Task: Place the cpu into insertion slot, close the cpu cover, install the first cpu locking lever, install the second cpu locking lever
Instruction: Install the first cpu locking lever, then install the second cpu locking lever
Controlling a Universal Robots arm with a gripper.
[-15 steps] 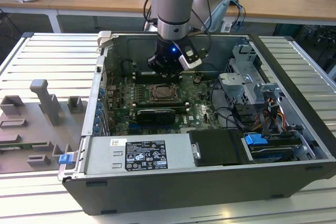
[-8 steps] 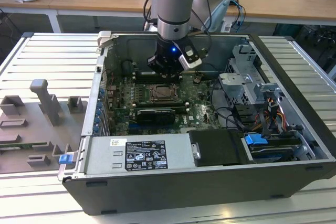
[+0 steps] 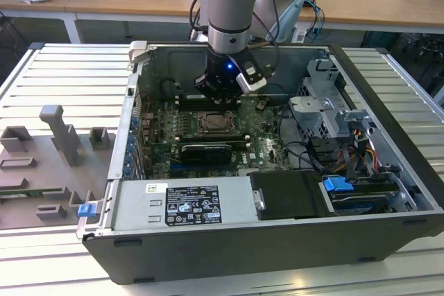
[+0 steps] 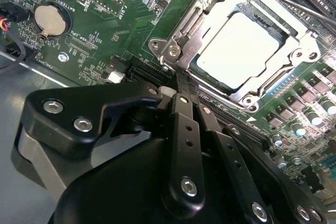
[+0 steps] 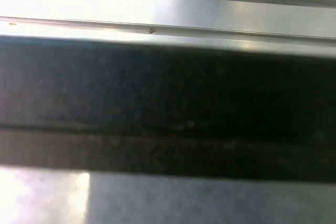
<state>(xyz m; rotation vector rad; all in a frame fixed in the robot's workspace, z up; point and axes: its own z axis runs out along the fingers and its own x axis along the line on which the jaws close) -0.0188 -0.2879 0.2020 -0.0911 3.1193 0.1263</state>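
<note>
One cpu (image 4: 239, 51), pale and flat, lying snug inside the insertion slot (image 3: 214, 123); silver cpu cover (image 4: 195, 24) folded down flat as a frame round its edges, with the shiny face showing through the square hole; so, by the look of it, chip in place and lid down.

Black tool (image 4: 179, 80) with fingers pressed together and nothing seen between them; tips just beside one corner of the insertion slot, close to the little screws on the cover; seen in the exterior view as the tool (image 3: 220, 88) hanging right over the far edge of the slot, deep inside the open computer case (image 3: 388, 102) on the bench (image 3: 69, 81).

Thin metal rod (image 4: 294, 1) running along the far side of the slot; hard to say if hooked down or loose.

Round silver battery (image 4: 51, 19) well apart from the slot, on the green board (image 4: 105, 24).

About handling, as a guess: cpu very light, stiff and easy to hurt; best held only by its thin outer edges, never pushed hard; cover thin but stiff and springy; smooth metal, so likely slippery under hard fingertips; best pressed gently on the bare frame, away from the chip.
</note>
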